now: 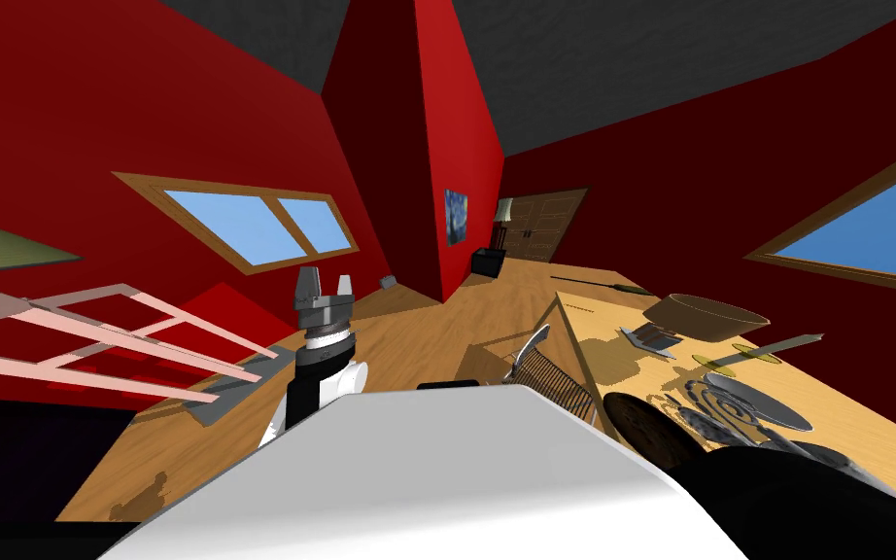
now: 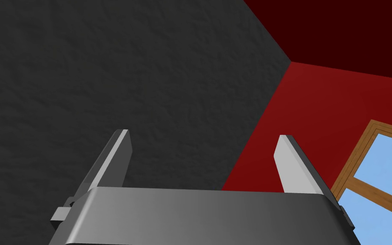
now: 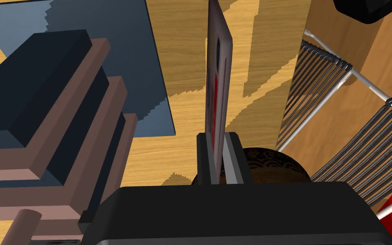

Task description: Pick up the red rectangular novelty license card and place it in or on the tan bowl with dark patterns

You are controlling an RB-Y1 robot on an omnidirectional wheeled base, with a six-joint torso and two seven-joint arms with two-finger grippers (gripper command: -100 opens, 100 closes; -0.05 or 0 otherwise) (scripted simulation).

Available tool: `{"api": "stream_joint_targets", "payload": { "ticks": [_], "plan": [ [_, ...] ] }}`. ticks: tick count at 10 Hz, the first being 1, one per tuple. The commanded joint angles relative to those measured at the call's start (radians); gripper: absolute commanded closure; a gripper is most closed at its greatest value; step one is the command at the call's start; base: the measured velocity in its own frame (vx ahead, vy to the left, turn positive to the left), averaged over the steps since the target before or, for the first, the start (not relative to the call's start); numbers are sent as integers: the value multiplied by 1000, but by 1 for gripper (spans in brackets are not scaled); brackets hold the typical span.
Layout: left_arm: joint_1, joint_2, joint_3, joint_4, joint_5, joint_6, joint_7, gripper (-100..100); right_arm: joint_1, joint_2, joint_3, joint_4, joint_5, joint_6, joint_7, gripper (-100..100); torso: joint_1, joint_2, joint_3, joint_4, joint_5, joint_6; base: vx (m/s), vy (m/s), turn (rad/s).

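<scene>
The red card (image 3: 216, 76) is gripped at one end between the closed fingers of the right pincer (image 3: 218, 137) and is seen almost edge-on. It is a thin, flat rectangle with a pale greyish rim, and red and dark patches are visible on its narrowly shown face. Just behind the fingers, the brown, dark-patterned rim of the bowl (image 3: 271, 163) is seen, partly hidden by the pincer's body, with a wire rack (image 3: 318, 93) beside it. The left pincer (image 1: 325, 284) is held raised, its fingers spread wide.
</scene>
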Motion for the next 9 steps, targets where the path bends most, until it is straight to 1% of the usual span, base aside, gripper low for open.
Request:
{"api": "stream_joint_targets", "payload": {
  "ticks": [1, 2, 3, 4, 5, 7, 8, 9],
  "plan": [
    [0, 0, 0, 0, 0, 0, 0, 0, -33, 4, 16, 50, 12, -32, -14, 100, 0, 0, 0, 0, 0, 0, 56, 0, 2],
    [0, 0, 0, 0, 0, 0, 0, 0, -33, 4, 16, 54, 12, -32, -14, 100, 2, -1, -1, 0, 1, -1, 26, -5, 8],
    [0, 0, 0, 0, 0, 0, 0, 0, -26, -30, 22, 49, 0, -54, -28, 100, 4, 0, 0, 0, 2, -1, 55, -5, -10],
    [0, 0, 0, 0, 0, 0, 0, 0, -24, -42, 25, 47, -4, -62, -32, 100, 4, -2, -1, 0, 3, -2, 69, -11, -9],
    [0, 0, 0, 0, 0, 0, 0, 0, -19, -65, 29, 44, -11, -76, -41, 100, 5, -4, -2, -1, 4, -3, 72, -9, 2],
    [0, 0, 0, 0, 0, 0, 0, 0, -19, -65, 29, 44, -11, -76, -41, 100, 6, -6, -3, 0, 3, -4, 36, -7, 8],
    [0, 0, 0, 0, 0, 0, 0, 0, -11, -100, 37, 38, -23, -99, -55, 100, 5, -5, -2, 0, 2, -5, 50, -9, -10],
    [0, 0, 0, 0, 0, 0, 0, 0, -11, -100, 37, 38, -23, -99, -55, 100, 5, -6, -3, 0, 2, -5, 60, -8, 0]
  ]
}}
